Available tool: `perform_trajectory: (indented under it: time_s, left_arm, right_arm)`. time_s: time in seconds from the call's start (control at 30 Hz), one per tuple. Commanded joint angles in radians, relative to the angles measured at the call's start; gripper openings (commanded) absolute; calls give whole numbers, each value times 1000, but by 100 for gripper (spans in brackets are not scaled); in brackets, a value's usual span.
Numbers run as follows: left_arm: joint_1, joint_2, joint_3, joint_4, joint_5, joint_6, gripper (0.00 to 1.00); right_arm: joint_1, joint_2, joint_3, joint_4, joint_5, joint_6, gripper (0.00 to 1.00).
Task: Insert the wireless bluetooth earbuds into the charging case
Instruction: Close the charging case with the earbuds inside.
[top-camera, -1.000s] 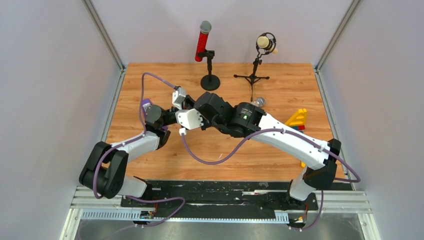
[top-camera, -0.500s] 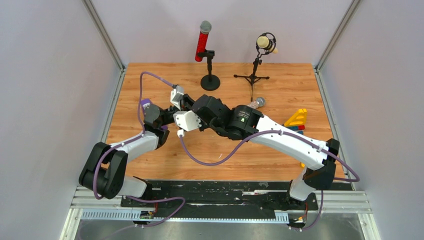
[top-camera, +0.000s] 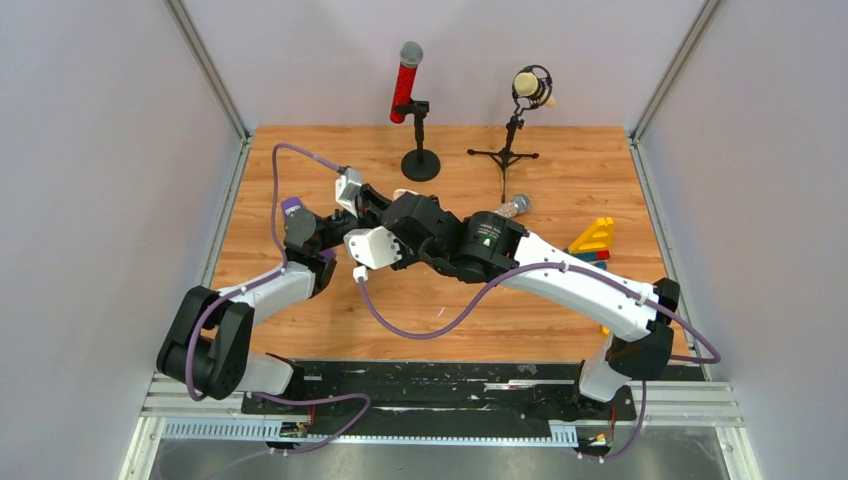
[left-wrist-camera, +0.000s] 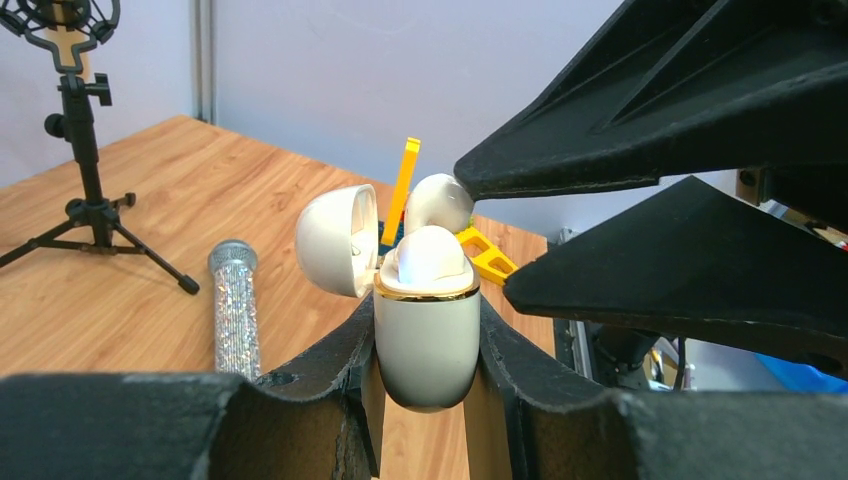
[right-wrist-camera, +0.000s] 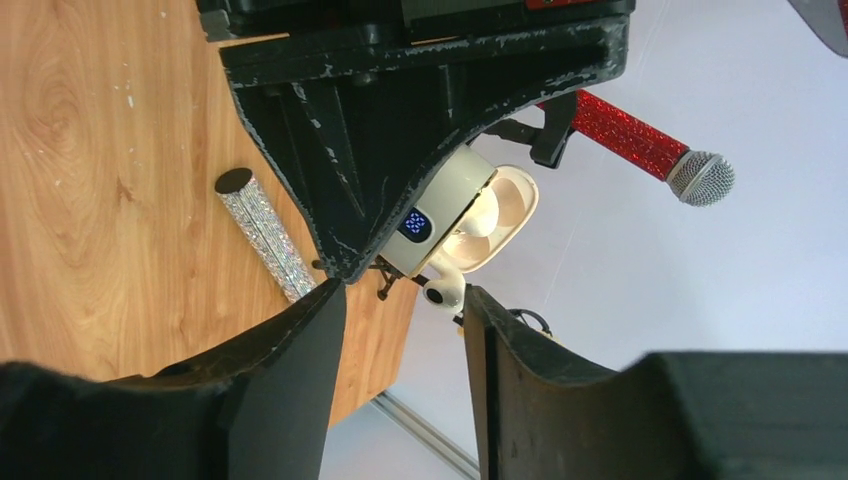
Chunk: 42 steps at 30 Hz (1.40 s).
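My left gripper (left-wrist-camera: 428, 312) is clamped on the cream charging case (left-wrist-camera: 427, 350), holding it upright with its lid (left-wrist-camera: 335, 240) swung open toward 9 o'clock. 1 white earbud (left-wrist-camera: 430, 255) sits in its well. The 2nd earbud (left-wrist-camera: 440, 200) is just above it at 12 o'clock, at the tip of the upper finger of my right gripper (right-wrist-camera: 403, 310). Those jaws stand apart and are not pinching it. A silver microphone (left-wrist-camera: 235, 310) lies on the table at 9 o'clock of the case.

2 earbuds (left-wrist-camera: 440, 203), 1 chg case (left-wrist-camera: 427, 340), 3 mics (top-camera: 407, 82)
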Motion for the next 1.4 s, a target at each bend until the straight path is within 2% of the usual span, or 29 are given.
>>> perform_trajectory:
  time_s: [0.0, 0.23, 0.43, 0.6, 0.8, 1.37]
  left_arm:
    - [4, -31, 15, 58, -24, 9, 3]
    - [4, -33, 14, 73, -11, 15, 3]
    - [4, -41, 13, 104, 13, 18, 3]
    - [4, -51, 14, 136, 49, 19, 3]
    - [4, -66, 16, 146, 76, 17, 3]
    - [4, -77, 7, 188, 112, -5, 3]
  right_arm:
    - [10, -14, 75, -20, -35, 27, 51]
    - [10, -33, 188, -27, -90, 30, 66]
    - [-22, -58, 290, -35, -149, 51, 74]
    - [-156, -64, 307, -22, -197, 65, 75]
    - [-302, -49, 207, 4, -225, 59, 75]
    - [-315, 36, 237, -57, -384, 128, 74]
